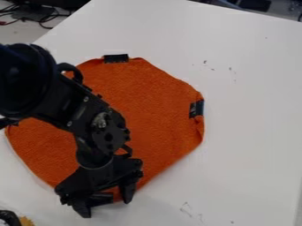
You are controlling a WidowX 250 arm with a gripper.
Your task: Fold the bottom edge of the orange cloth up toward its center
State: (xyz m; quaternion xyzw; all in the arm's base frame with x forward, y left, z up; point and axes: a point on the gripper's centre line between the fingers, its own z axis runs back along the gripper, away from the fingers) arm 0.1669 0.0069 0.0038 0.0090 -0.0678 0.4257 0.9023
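The black gripper [107,205] hangs over the lower edge of an orange cloth [156,110], with its two fingertips spread apart near the cloth's bottom end. A bit of orange cloth and a dark piece show between the fingers; whether they touch it I cannot tell. The cloth lies mostly flat, with folded corners. One black tag [115,58] is on its top edge and another black tag [197,108] on its right edge. The arm covers much of the cloth's left part.
The cloth lies on a white table [247,132] with a few small dark marks. Black cables [36,16] lie beyond the table at the upper left. A dark object [9,217] and a yellow item [26,221] are at the bottom left corner.
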